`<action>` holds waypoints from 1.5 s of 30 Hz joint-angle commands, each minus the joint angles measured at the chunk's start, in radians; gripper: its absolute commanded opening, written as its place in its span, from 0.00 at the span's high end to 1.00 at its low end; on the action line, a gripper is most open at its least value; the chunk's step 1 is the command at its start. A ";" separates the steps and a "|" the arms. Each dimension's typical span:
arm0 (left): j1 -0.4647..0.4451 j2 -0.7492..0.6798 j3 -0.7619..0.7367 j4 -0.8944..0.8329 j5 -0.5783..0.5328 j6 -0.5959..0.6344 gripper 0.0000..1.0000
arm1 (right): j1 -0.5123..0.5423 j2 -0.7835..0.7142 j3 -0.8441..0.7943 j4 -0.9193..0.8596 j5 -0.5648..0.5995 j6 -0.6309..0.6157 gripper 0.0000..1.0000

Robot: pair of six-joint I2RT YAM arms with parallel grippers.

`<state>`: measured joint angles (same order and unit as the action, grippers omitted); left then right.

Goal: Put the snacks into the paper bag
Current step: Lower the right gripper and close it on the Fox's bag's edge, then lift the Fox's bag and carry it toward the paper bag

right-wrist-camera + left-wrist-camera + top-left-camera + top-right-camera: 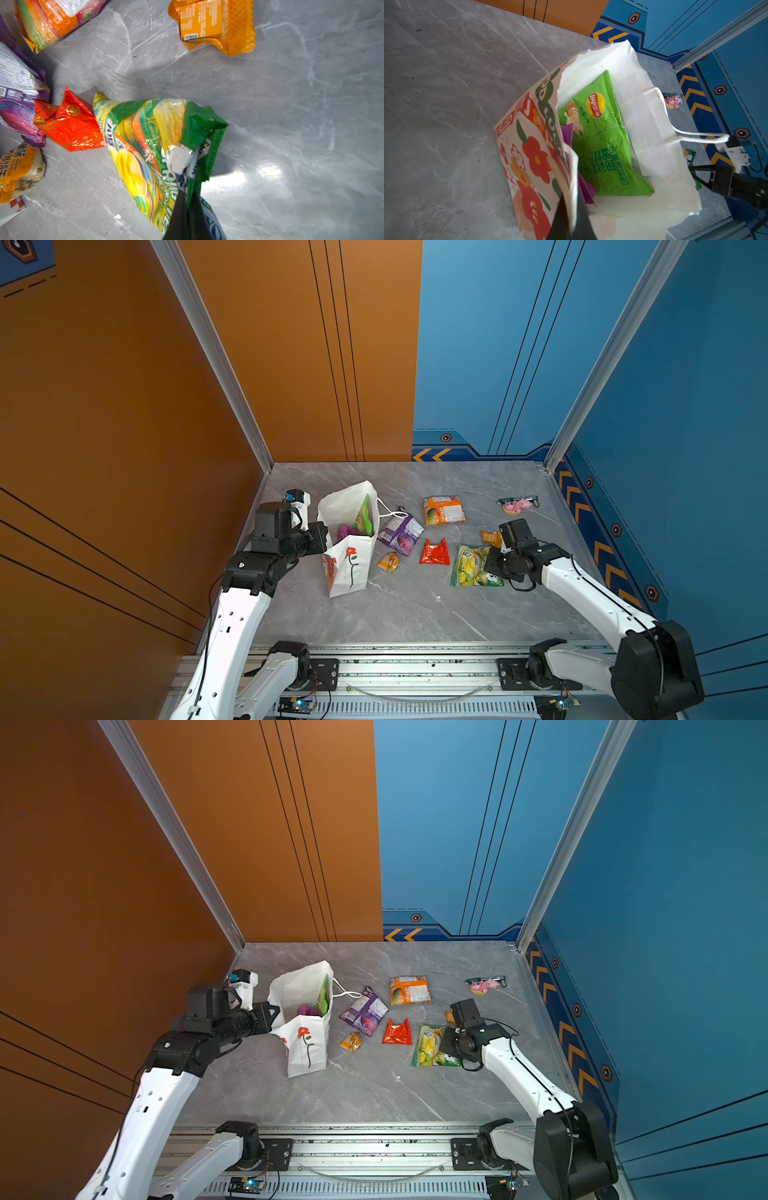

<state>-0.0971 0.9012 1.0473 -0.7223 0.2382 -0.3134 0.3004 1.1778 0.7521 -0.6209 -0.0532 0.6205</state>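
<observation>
Right wrist view, right pincer [188, 200] clamped on green-yellow packet [141, 141], left pincer [571, 217] gripping paper bag [643, 116] rim

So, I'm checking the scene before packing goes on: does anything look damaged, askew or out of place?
The paper bag has a ragged rear rim, as if torn, and the left gripper pinches its side wall. A pink toy figurine lies at the far right of the table; it is a toy, not a packet.
</observation>
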 commanded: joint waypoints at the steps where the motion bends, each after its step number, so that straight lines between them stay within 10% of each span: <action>1: -0.001 -0.015 -0.010 0.038 0.026 0.019 1.00 | 0.037 -0.056 0.046 -0.087 0.111 0.070 1.00; 22: -0.092 0.001 0.037 0.036 0.034 0.016 1.00 | 0.161 -0.217 0.203 -0.157 0.252 0.183 1.00; 45: -0.251 0.065 0.169 -0.032 -0.114 0.026 1.00 | 0.707 0.077 0.824 -0.034 0.632 0.121 1.00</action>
<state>-0.3359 0.9730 1.1690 -0.7879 0.1371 -0.3023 0.9768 1.2377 1.5238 -0.7383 0.5030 0.7677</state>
